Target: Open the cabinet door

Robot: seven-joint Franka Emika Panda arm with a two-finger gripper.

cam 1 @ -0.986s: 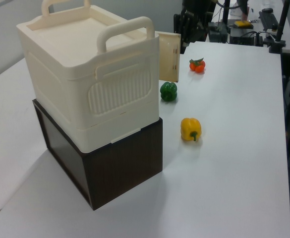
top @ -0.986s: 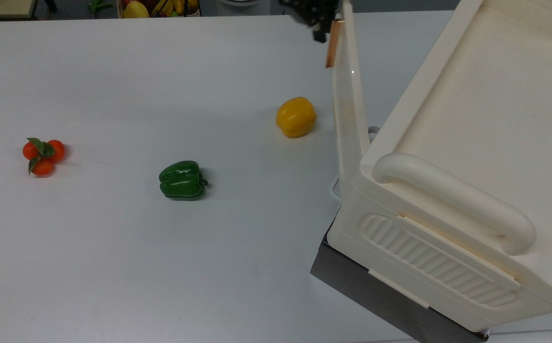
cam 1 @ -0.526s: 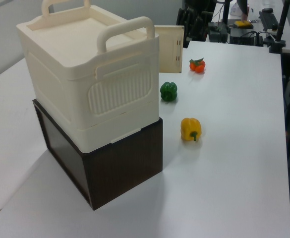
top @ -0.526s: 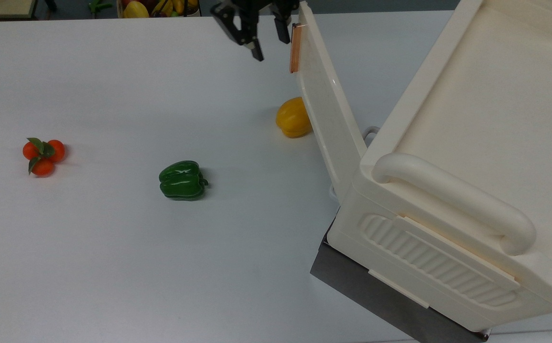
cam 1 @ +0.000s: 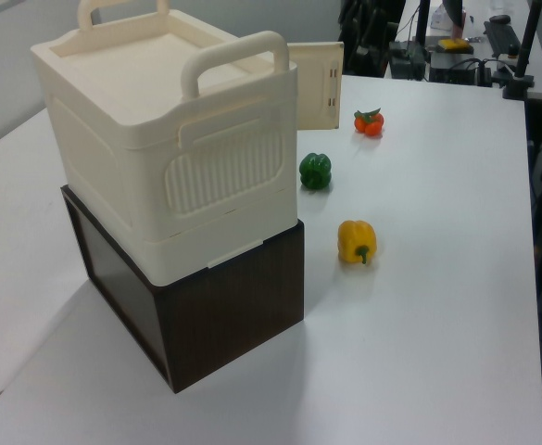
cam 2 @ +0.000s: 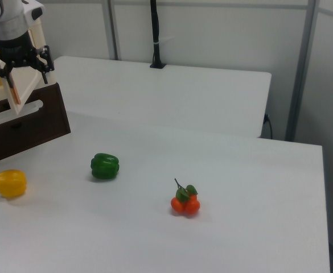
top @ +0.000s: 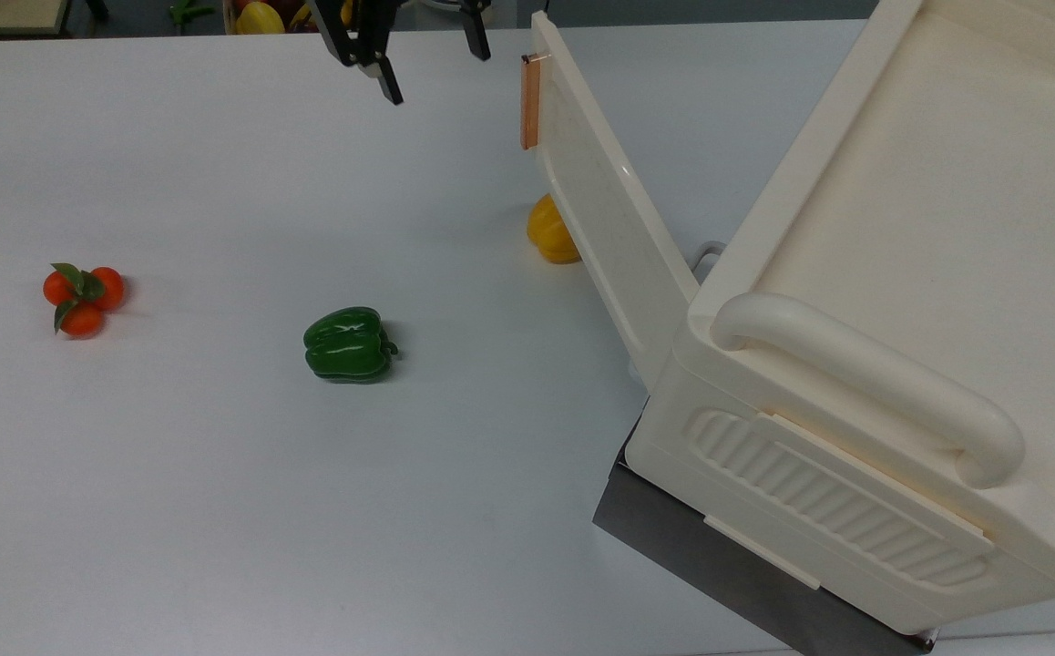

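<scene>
Now, in the top view you find the gripper [top: 427, 59] hanging above the table [top: 218, 501] with its fingers spread wide and nothing between them. To its right in the top view, apart from it, stands the cabinet door [top: 614, 228], swung well out from the cream cabinet [top: 901, 273], its copper handle strip [top: 529, 100] on the free edge nearest the gripper. The door looks open enough that you could judge the task close to done; wide fingers fit a gripper that has no hold on the handle. Below the gripper, half hidden by the door, lies the yellow pepper [top: 547, 235]; the green pepper [top: 348, 343] and tomatoes [top: 81, 297] lie farther off, clear of the door's swing.

In the left view the door [cam 1: 313, 86] juts out from the cabinet's far corner, showing its recessed inner face. The cabinet sits on a dark box [cam 1: 206, 315], which lifts the door clear of the table.

In the right view the gripper [cam 2: 18, 63] hangs wide in front of the door's orange edge [cam 2: 12, 90], with peppers and tomatoes well away on the table.
</scene>
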